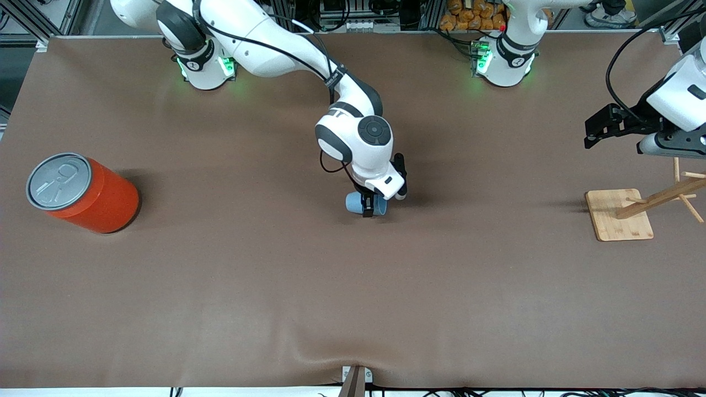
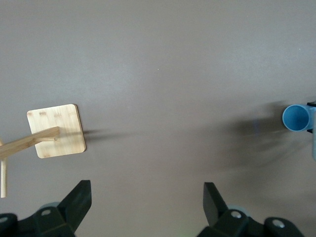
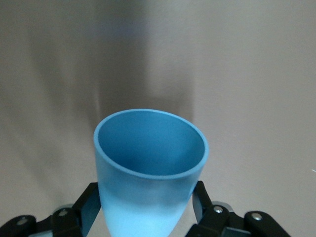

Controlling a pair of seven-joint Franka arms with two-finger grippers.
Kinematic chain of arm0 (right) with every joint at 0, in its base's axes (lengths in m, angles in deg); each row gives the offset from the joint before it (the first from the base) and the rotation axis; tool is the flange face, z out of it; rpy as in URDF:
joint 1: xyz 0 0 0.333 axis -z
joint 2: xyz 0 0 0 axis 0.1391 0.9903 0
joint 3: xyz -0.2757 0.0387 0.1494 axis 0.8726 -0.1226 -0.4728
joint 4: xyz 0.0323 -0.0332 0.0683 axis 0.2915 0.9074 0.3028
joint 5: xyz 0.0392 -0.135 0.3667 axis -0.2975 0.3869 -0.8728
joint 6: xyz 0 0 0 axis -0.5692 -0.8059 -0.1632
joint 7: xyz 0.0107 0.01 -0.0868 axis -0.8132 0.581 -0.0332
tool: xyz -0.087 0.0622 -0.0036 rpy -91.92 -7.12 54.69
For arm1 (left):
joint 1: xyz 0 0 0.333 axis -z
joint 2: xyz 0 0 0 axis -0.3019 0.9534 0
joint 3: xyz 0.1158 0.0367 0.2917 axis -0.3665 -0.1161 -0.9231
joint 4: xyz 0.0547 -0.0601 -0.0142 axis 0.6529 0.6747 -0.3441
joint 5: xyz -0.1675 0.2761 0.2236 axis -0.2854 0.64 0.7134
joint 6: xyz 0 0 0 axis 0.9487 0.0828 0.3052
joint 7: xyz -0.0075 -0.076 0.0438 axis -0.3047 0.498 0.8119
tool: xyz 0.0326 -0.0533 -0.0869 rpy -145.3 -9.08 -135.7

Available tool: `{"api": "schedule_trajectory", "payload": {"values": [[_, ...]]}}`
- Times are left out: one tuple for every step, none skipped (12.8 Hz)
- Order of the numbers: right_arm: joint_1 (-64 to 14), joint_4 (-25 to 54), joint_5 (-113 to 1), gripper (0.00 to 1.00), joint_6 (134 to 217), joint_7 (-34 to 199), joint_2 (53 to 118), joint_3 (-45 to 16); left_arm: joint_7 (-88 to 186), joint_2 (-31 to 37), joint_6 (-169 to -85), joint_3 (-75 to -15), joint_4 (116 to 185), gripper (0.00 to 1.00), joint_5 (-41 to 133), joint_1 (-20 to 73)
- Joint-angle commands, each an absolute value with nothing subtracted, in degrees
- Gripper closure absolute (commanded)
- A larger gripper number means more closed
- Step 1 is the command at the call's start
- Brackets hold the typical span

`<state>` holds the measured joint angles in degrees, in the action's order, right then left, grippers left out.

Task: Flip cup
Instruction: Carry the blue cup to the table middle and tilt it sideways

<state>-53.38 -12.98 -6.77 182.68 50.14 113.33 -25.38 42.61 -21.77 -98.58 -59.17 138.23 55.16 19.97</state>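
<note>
Two arms on show, and much of the action sits half-hidden. From the front camera we catch only slivers of the cup (image 1: 353, 203), pale blue, tucked under the right arm's white wrist at the middle of the table; the right gripper (image 1: 368, 208) is mostly masked by that wrist. The right wrist view fills it in: the cup (image 3: 148, 173) lies on its side, clamped between the black fingers (image 3: 89, 210), its darker blue mouth open to the camera, its base out of view. That arm reaches from its base down toward the centre, wrist bent over the cup. Out at three o'clock of the cup, the left gripper (image 1: 598, 128) waits over the wooden rack (image 1: 620, 215), fingers spread wide with nothing between them; its arm is cut off by the frame edge. Away at nine o'clock stands the orange can (image 1: 88, 193).
</note>
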Motion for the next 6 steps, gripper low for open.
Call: {"api": "schedule_trajectory", "payload": {"values": [[-54.8, -15.9, -5.5, 1.00, 181.7, 50.4, 115.3, -24.4, 42.2, -21.8, -97.9, -58.9, 137.7, 0.00, 55.4, 19.8], [-54.8, -15.9, -5.5, 1.00, 181.8, 50.4, 115.3, -24.4, 42.3, -21.7, -97.9, -58.9, 137.7, 0.00, 55.4, 19.7], [-54.8, -15.8, -5.5, 1.00, 182.0, 51.0, 115.3, -24.4, 42.2, -21.7, -97.9, -58.9, 137.7, 0.00, 55.4, 19.8], [-54.9, -15.7, -5.4, 0.88, 182.0, 52.0, 115.3, -24.4, 42.3, -21.7, -97.9, -58.9, 137.7, 0.00, 55.4, 19.8], [-54.8, -15.6, -5.5, 0.01, 182.2, 52.3, 115.3, -24.4, 42.3, -21.7, -98.0, -58.9, 137.7, 0.00, 55.4, 19.7], [-54.8, -15.4, -5.5, 0.00, 182.8, 52.4, 115.4, -24.4, 42.3, -21.6, -98.3, -58.9, 137.7, 0.00, 55.3, 19.7]]}}
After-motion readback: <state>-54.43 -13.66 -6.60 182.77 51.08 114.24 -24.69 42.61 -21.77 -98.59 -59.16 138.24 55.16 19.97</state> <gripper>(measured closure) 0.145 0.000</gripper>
